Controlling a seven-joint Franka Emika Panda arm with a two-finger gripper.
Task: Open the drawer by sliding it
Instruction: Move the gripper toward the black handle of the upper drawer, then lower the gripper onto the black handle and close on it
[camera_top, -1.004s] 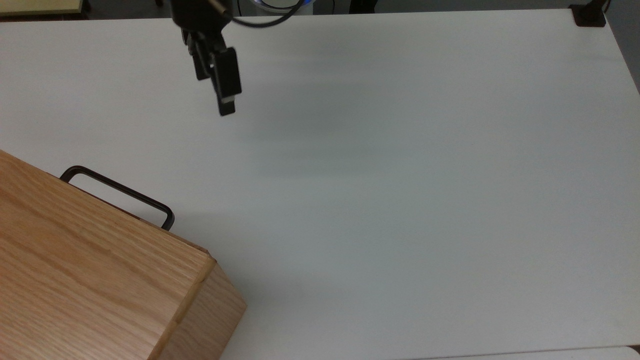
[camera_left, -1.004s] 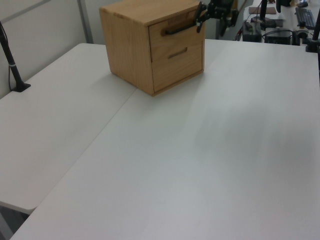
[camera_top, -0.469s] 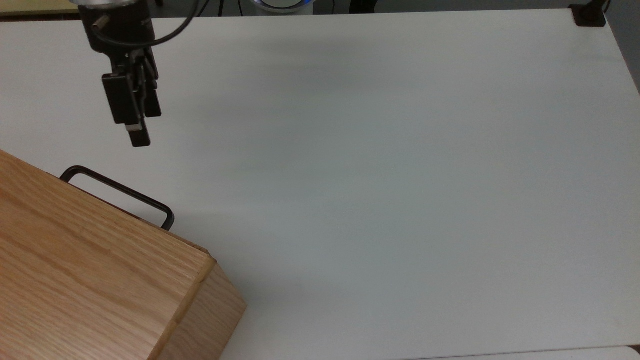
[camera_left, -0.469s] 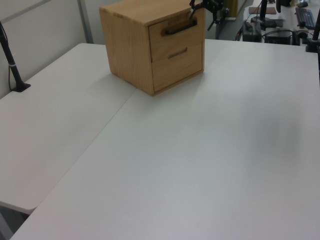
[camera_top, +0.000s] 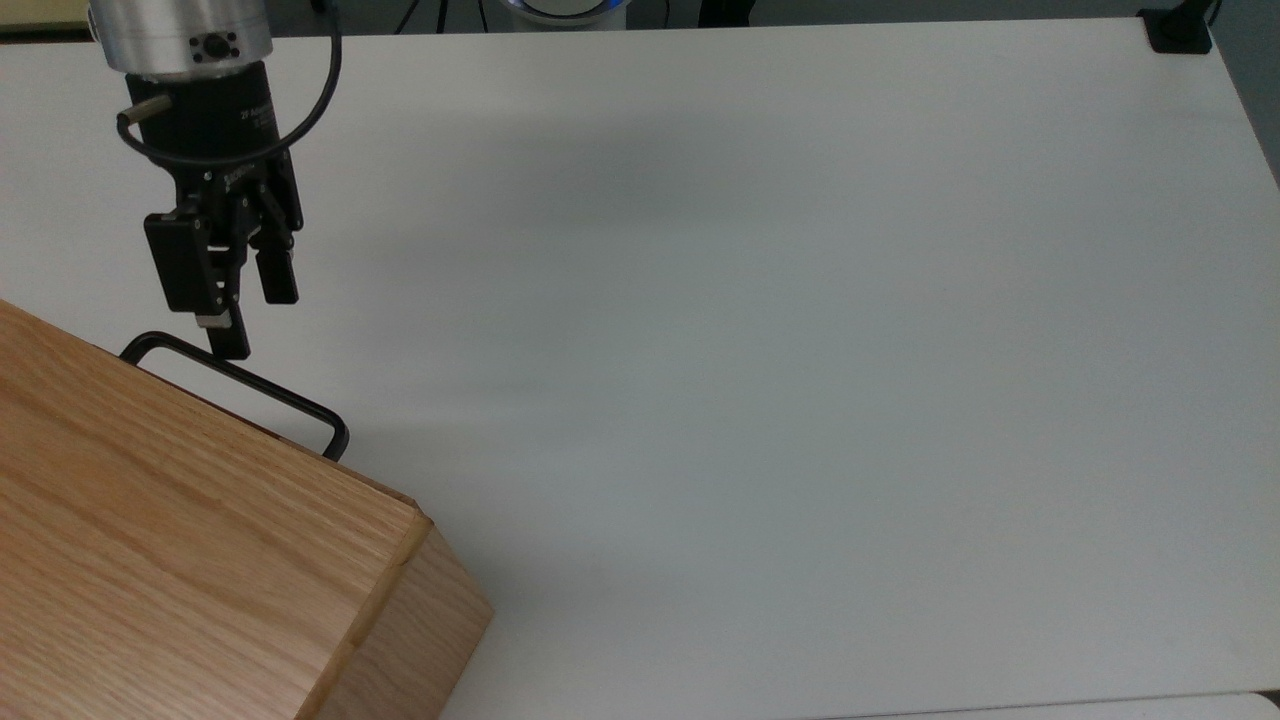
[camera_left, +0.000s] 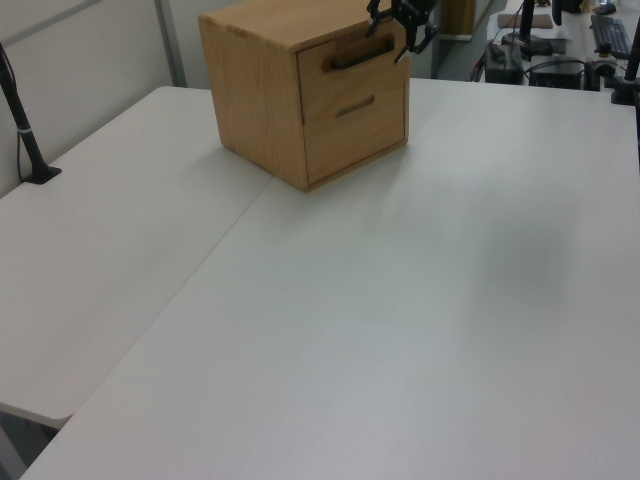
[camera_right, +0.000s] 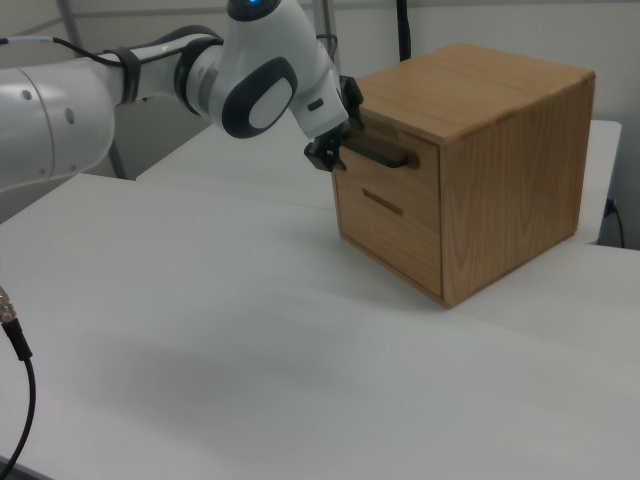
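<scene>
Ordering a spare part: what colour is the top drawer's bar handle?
Black. The handle on the drawer shows best in the top view, against the white table.

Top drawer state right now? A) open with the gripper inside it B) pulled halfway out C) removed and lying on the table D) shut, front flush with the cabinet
D: in the left view the top drawer sits flush in the cabinet, and the open gripper is just at its black bar handle.

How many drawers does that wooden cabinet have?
2, stacked on the cabinet front. The upper drawer carries the black bar handle, with the gripper right at it. The lower drawer has a small recessed pull. Other cabinet faces show none.
</scene>
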